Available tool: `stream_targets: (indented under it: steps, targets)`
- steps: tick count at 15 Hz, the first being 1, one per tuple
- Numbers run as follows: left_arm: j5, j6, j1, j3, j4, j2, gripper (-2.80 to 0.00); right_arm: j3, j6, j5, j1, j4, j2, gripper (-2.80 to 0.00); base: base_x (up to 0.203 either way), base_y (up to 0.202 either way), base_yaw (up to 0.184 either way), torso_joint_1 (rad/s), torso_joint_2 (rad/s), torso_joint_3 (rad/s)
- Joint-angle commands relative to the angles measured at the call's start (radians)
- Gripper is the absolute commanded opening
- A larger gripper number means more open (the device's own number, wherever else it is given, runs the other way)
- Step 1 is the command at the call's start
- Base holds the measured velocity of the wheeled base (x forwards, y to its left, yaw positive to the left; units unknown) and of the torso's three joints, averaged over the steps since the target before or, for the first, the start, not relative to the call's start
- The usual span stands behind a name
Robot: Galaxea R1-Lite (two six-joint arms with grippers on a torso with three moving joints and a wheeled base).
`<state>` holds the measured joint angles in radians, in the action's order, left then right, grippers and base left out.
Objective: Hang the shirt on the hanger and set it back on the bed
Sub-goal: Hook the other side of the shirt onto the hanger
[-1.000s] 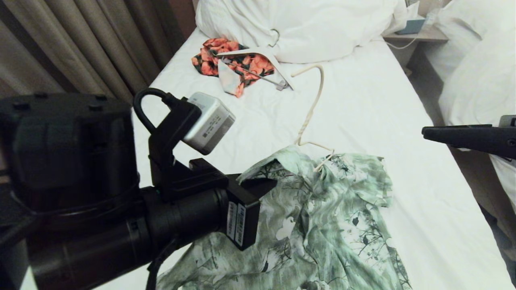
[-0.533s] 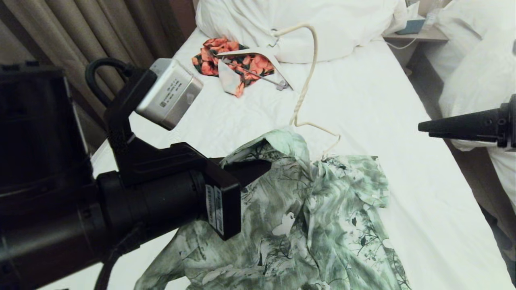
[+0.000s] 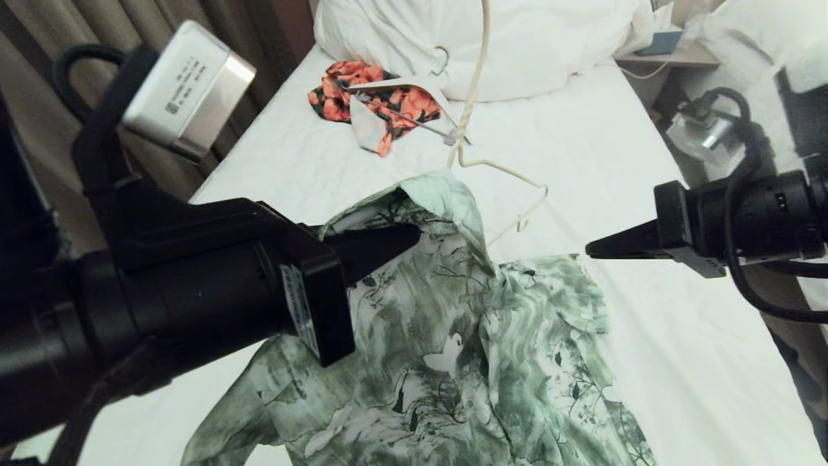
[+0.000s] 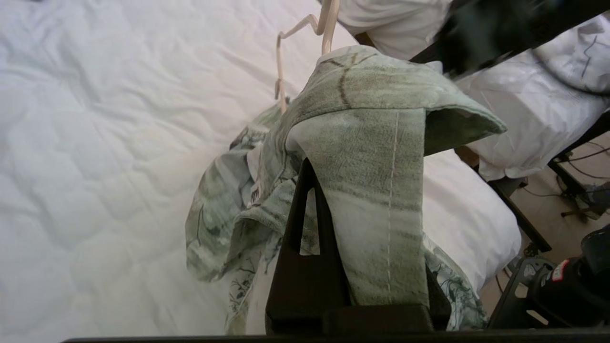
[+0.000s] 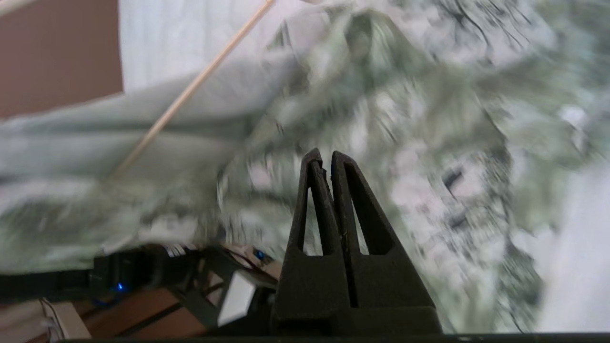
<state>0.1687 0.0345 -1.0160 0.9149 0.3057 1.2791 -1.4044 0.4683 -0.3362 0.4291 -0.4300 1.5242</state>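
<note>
My left gripper (image 3: pixel 407 236) is shut on the collar of the green-and-white floral shirt (image 3: pixel 453 336) and holds it up off the bed (image 3: pixel 582 142). The rest of the shirt trails down onto the sheet. In the left wrist view the collar of the shirt (image 4: pixel 371 143) drapes over my left gripper (image 4: pixel 329 166) and hides one finger. The cream wire hanger (image 3: pixel 469 97) rises from the shirt's neck past the top of the head view, one shoulder wire sticking out to the right. My right gripper (image 3: pixel 592 249) hangs shut and empty right of the shirt; its wrist view shows the gripper (image 5: pixel 324 155) before the blurred shirt (image 5: pixel 429 119).
An orange-and-black garment (image 3: pixel 336 97) with a thicker white clip hanger (image 3: pixel 414 87) lies near the pillow and duvet (image 3: pixel 517 45). Curtains (image 3: pixel 129 39) run along the bed's left side. A second bed (image 3: pixel 750 129) and a nightstand (image 3: pixel 673 55) stand at the right.
My left gripper has risen with the shirt collar, and the hanger has gone up with it. The right gripper has swung in from the right toward the shirt and shut.
</note>
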Motion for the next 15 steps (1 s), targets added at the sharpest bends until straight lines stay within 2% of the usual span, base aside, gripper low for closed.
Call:
stream_targets:
  steps: [1, 5, 6, 9, 15]
  targets:
    - [0.002, 0.001, 0.000, 0.007, 0.002, -0.014, -2.80, 0.000, 0.016, 0.010, 0.045, 0.028, 0.074, -2.80, 0.000, 0.000, 0.000, 0.000, 0.00, 0.000]
    - [0.002, 0.001, 0.000, 0.007, 0.000, -0.024, -2.80, -0.002, 0.085, 0.055, 0.132, 0.191, 0.173, -2.80, 0.000, 0.000, 0.000, 0.000, 0.00, 0.000]
    - [0.002, 0.001, 0.002, 0.007, 0.000, -0.024, -2.80, -0.002, 0.093, 0.070, 0.148, 0.200, 0.186, 0.00, 0.000, 0.000, 0.000, 0.000, 0.00, 0.000]
    - [0.002, 0.001, 0.002, 0.007, 0.000, -0.023, -2.80, 0.010, 0.121, 0.096, 0.167, 0.262, 0.198, 0.00, 0.000, 0.000, 0.000, 0.000, 0.00, 0.000]
    - [0.002, 0.001, 0.004, 0.007, 0.001, -0.024, -2.80, 0.022, 0.124, 0.097, 0.188, 0.263, 0.222, 0.00, 0.000, 0.000, 0.000, 0.000, 0.00, 0.000]
